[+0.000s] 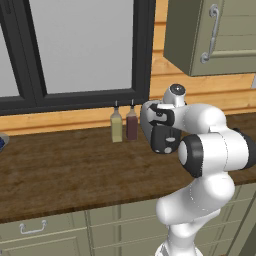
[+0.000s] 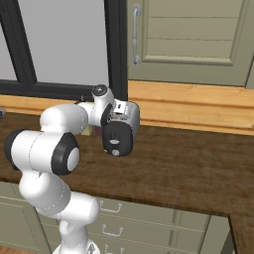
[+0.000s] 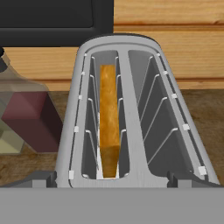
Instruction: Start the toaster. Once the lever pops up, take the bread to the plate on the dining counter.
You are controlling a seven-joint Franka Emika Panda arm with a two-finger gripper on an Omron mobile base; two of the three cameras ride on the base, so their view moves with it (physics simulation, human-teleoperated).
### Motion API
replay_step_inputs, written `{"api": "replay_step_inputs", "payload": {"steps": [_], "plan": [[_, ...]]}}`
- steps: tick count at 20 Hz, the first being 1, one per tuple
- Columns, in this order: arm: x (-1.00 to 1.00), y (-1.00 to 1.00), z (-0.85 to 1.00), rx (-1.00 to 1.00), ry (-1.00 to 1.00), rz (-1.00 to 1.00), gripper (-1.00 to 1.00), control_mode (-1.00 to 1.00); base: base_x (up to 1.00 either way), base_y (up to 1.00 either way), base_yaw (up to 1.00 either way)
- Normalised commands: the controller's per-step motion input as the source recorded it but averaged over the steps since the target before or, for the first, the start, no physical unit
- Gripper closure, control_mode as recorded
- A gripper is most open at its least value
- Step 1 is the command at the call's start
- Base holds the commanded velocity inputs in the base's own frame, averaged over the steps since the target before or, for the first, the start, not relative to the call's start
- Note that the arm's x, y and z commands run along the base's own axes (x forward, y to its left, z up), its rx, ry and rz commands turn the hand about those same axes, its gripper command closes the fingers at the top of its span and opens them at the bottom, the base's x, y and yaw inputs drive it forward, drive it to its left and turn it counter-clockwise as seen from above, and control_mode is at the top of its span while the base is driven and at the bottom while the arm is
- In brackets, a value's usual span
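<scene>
I'm parked over the toaster (image 3: 127, 113), looking straight down into its two slots from the hand view. The bread (image 3: 109, 118) sits on edge in the left slot, about at the middle of the frame, and its upper edge reads golden-orange, not pale, so I judge the toasting is done or nearly so. I can't see the lever from here, so I can't confirm whether it has popped up.

What's left, as I read it: reach into the slot, pinch the slice, lift it clear, then drive over to the plate on the dining counter. None of that has begun; the bread is untouched in its slot.

In the base views the hand hangs low over the wooden bench (image 1: 75, 165), with the toaster (image 1: 162, 135) tucked right against my wrist. Two bottles (image 1: 124, 125) stand just beside it at its 9 o'clock, near the window.

I can tell how the gripper's jaws stand: the fingertips are wide apart, so they're open. From the hand camera, the bread lies just ahead and slightly toward 11 o'clock, so I'd expect a small sideways correction before descending.
</scene>
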Motion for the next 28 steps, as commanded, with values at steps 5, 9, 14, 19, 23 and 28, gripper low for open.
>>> {"api": "replay_step_inputs", "payload": {"steps": [5,9,14,19,23,28], "plan": [[0.00,0.00,0.00,0.00,0.00,0.00,-1.00,-1.00,0.00,0.00,0.00],[0.00,0.00,0.00,0.00,0.00,0.00,-1.00,-1.00,0.00,0.00,0.00],[0.00,0.00,0.00,0.00,0.00,0.00,-1.00,-1.00,0.00,0.00,0.00],[0.00,0.00,0.00,0.00,0.00,0.00,-1.00,-1.00,0.00,0.00,0.00],[0.00,0.00,0.00,0.00,0.00,0.00,-1.00,-1.00,0.00,0.00,0.00],[0.00,0.00,0.00,0.00,0.00,0.00,-1.00,-1.00,0.00,0.00,0.00]]}}
